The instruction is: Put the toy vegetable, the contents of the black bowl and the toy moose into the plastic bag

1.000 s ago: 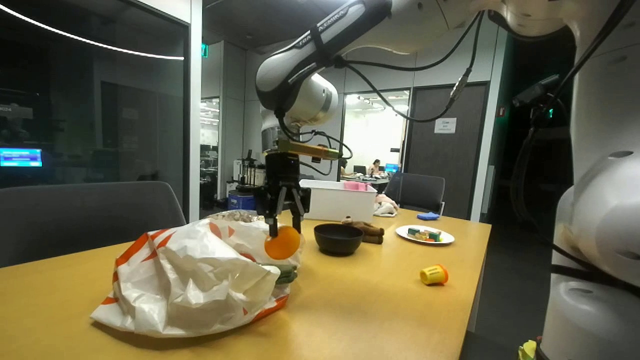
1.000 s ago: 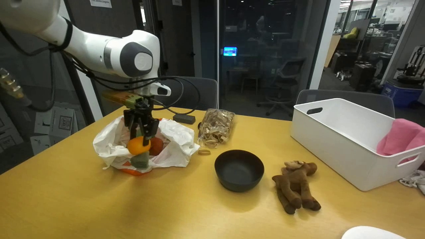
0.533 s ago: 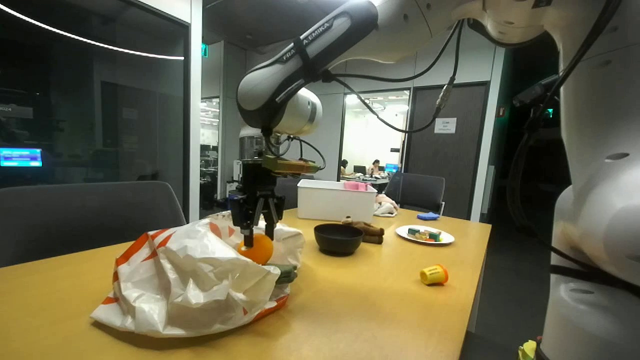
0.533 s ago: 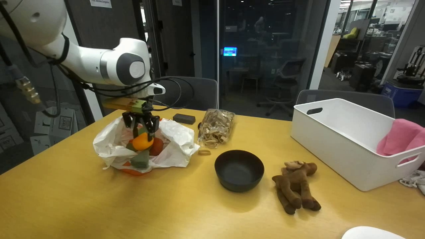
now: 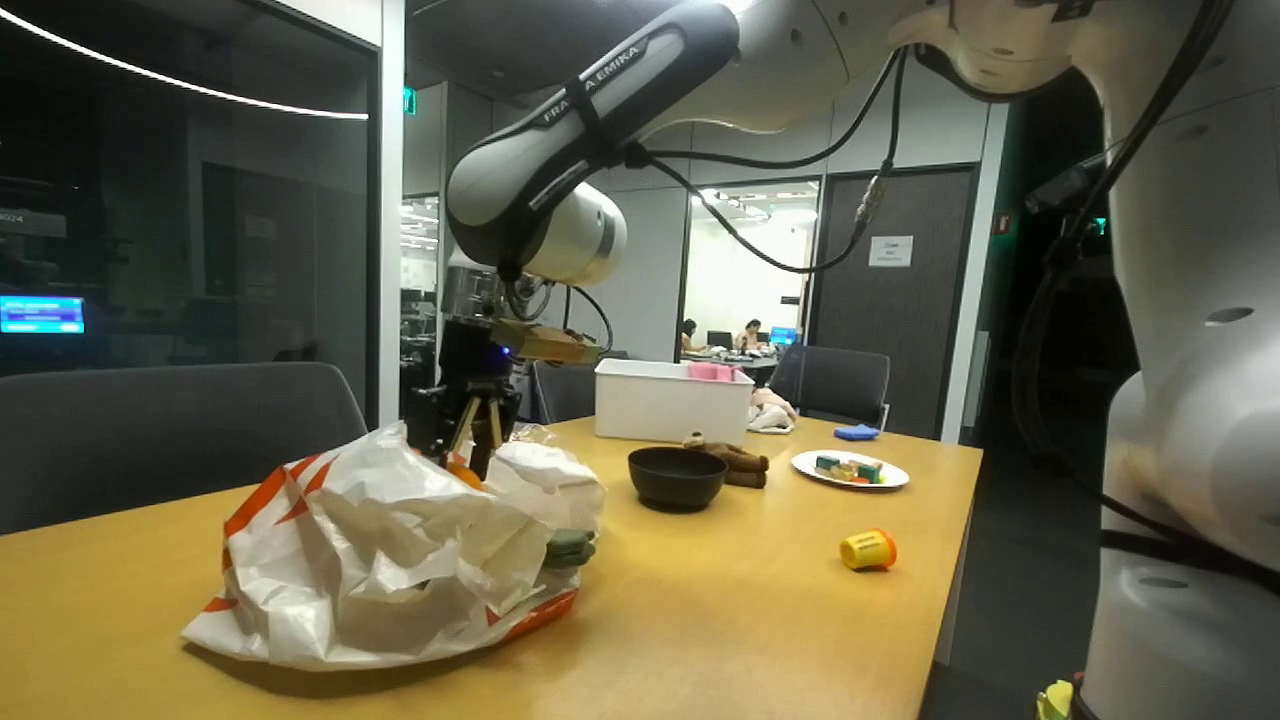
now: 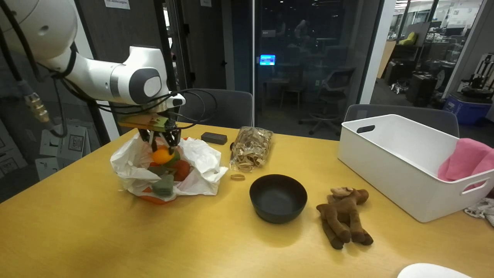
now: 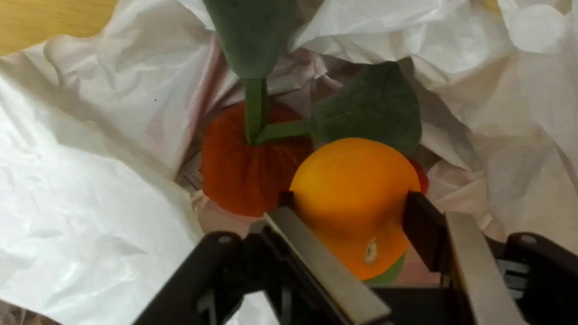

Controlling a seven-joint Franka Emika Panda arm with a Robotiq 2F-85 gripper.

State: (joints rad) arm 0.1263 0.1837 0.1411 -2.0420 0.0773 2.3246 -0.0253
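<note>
The counter (image 6: 216,239) has a smooth, wood-toned top with a soft sheen. The plastic bag (image 5: 380,560) is thin white film, crumpled all over and shiny along its creases. At its mouth, the orange toy fruit (image 7: 354,180) looks smooth and satiny; the toy vegetable (image 7: 256,106) looks like matt cloth, its red-orange body puckered at the stems. The black bowl (image 6: 278,199) is smooth and nearly matt, the toy moose (image 6: 341,216) brown short-napped plush. The white box (image 6: 386,173) looks like smooth, low-sheen plastic; the pink cloth (image 6: 467,162) in it is matt fabric. At the counter's far edge in an exterior view, a clear packet (image 6: 252,148) glints, its film wrinkled. The claw (image 7: 351,205) is matt black, with satin grey metal bars.
</note>
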